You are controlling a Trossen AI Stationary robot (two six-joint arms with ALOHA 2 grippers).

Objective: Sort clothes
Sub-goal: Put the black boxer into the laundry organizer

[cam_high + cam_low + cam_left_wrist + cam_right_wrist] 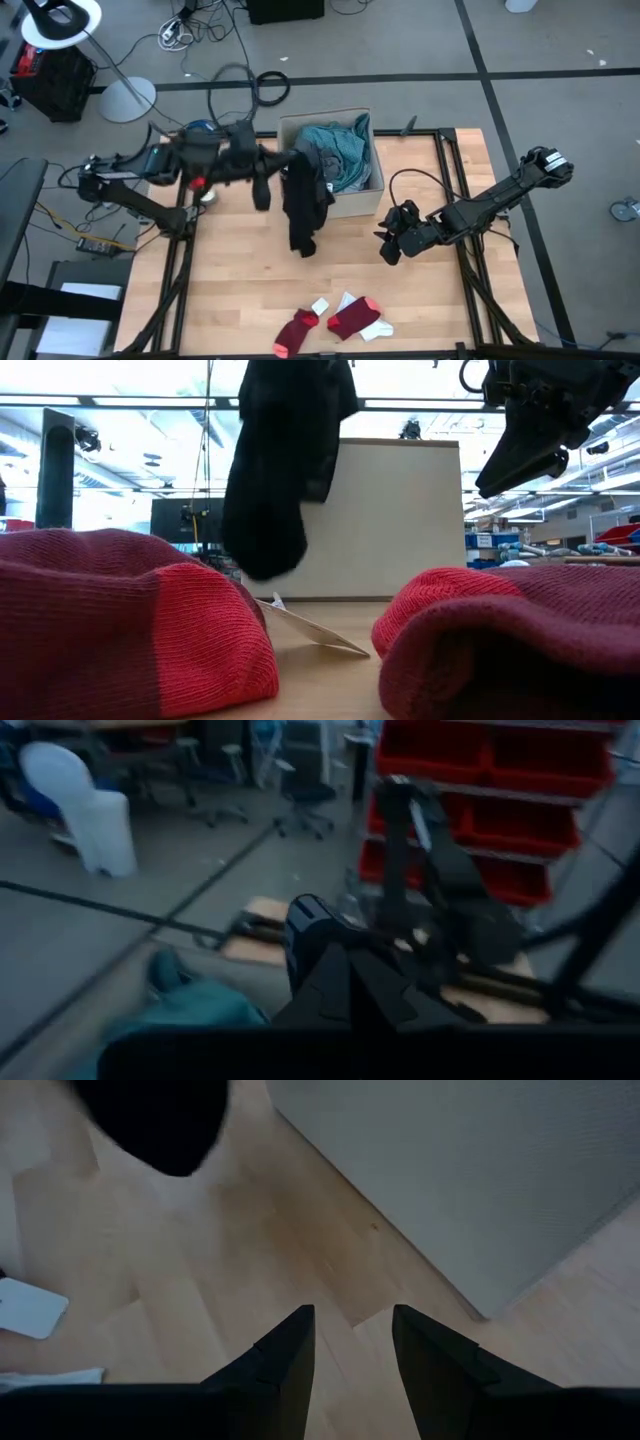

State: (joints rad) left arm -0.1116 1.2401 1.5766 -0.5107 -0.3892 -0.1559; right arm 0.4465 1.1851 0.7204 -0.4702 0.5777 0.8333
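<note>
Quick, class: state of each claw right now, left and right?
Left claw: closed on the black garment, lifted beside the box.
Right claw: open, empty, above the bare table.

Black garment [303, 200], teal clothes [338, 150], red-and-white socks [340, 322], tan box [362, 200].

From overhead I get even, fairly flat light; the wooden table [240, 290] reads clearly and only soft shadows sit under the hanging black garment [303, 200] and the right gripper [392, 243]. At table level, bright ceiling strips and windows far behind blow out the background, so the black garment and the right gripper show as dark silhouettes against the glare. The red socks [120, 625] nearest that lens are large and fairly sharp, their knit visible. My left wrist camera is dim, bluish and smeared with motion blur. The right wrist camera is dim and slightly soft, with the table a dull brown near the box [480, 1170].
</note>
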